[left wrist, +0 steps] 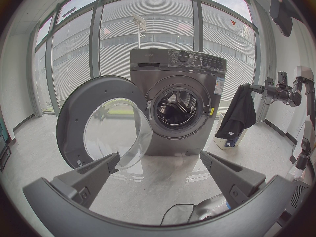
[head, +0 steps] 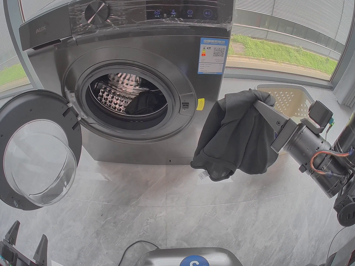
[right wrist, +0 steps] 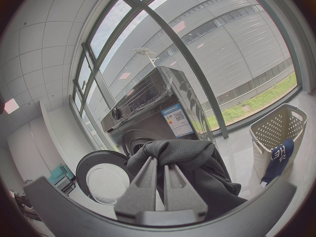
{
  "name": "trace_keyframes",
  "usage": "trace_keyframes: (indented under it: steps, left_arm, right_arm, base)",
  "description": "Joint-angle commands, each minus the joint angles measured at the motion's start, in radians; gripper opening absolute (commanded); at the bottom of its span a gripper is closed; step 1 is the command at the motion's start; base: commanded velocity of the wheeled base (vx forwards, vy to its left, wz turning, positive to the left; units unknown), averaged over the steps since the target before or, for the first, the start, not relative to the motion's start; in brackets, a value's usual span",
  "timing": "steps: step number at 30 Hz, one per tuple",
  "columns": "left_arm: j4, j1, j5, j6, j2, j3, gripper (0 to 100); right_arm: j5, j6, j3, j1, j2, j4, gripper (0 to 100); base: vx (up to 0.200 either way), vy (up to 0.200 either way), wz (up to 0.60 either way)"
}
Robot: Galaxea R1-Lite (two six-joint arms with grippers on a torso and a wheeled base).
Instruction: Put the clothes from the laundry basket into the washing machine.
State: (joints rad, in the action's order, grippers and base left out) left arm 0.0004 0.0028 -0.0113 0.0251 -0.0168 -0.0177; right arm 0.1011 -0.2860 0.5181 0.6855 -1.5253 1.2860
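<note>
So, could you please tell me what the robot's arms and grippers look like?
The right arm ends in a black metal cylinder with an orange cable looped on it and a black boxy camera on top. The right gripper and left gripper both have dark grey, tapered wedge-shaped fingers.

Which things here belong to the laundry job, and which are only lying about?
Belong to the job:
washing machine, its door open
dark grey garment held in the right gripper
black garment in the drum
laundry basket
blue garment hanging over its rim

Only lying about:
black cable on the floor
teal furniture
</note>
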Motion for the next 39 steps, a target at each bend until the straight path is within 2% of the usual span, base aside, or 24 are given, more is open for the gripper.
trace_keyframes:
  steps: [1, 7, 13, 19, 25, 39]
  left_arm:
    - [0.0, 0.0, 0.001, 0.001, 0.012, 0.015, 100]
    - [0.0, 0.0, 0.001, 0.001, 0.012, 0.015, 100]
    - [0.0, 0.0, 0.001, 0.001, 0.012, 0.015, 100]
    - [0.0, 0.0, 0.001, 0.003, 0.012, 0.015, 100]
    - [0.0, 0.0, 0.001, 0.003, 0.012, 0.015, 100]
    - [0.0, 0.0, 0.001, 0.004, 0.012, 0.015, 100]
  right_arm:
    - [0.0, 0.001, 0.0, 0.0, -0.001, 0.001, 0]
    - [0.0, 0.001, -0.003, 0.0, -0.001, 0.001, 0]
    - [-0.001, -0.001, -0.003, -0.001, -0.001, 0.001, 0]
    - [-0.001, 0.001, -0.004, -0.001, -0.001, 0.001, 0]
    - [-0.001, 0.001, -0.004, -0.001, -0.001, 0.0, 0]
    - [-0.001, -0.001, -0.004, -0.004, -0.001, 0.0, 0]
  base:
    - [0.0, 0.2, 0.0]
    - [0.0, 0.2, 0.0]
    - [0.0, 0.0, 0.0]
    - [-0.2, 0.0, 0.0]
    - [0.0, 0.0, 0.0]
    - [0.0, 0.2, 0.0]
